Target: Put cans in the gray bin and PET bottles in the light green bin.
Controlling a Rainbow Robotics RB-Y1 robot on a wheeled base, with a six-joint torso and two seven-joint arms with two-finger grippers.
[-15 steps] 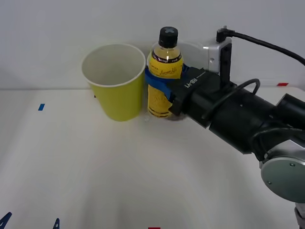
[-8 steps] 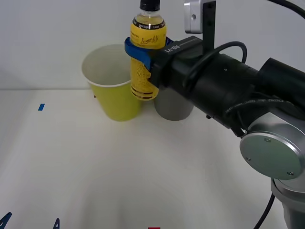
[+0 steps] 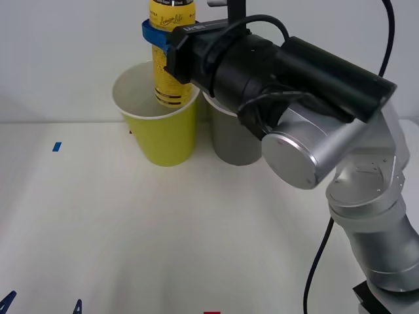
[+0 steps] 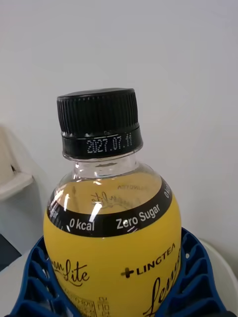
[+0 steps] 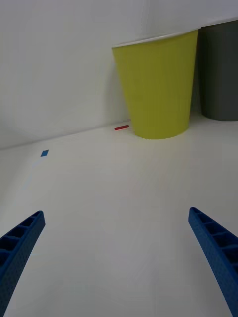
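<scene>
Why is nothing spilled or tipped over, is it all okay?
Nothing stands out. The right end effector holds the PET bottle upright, capped, over the light green bin. The gray bin stands upright beside it.

The right arm (image 3: pixel 308 85) has a black cylindrical forearm, silver-grey rounded joints with a screwed round cap, black cables, and blue ribbed fingers (image 3: pixel 154 31). The left pincer (image 5: pixel 119 257) has matching blue ribbed fingers (image 5: pixel 213 247).

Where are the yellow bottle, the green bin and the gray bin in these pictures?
Yellow bottle (image 4: pixel 111 257): right wrist view, on its yellow label.
Green bin (image 3: pixel 167 134): front view, on its outer wall.
Gray bin (image 3: pixel 232 140): front view, on its outer wall.
</scene>
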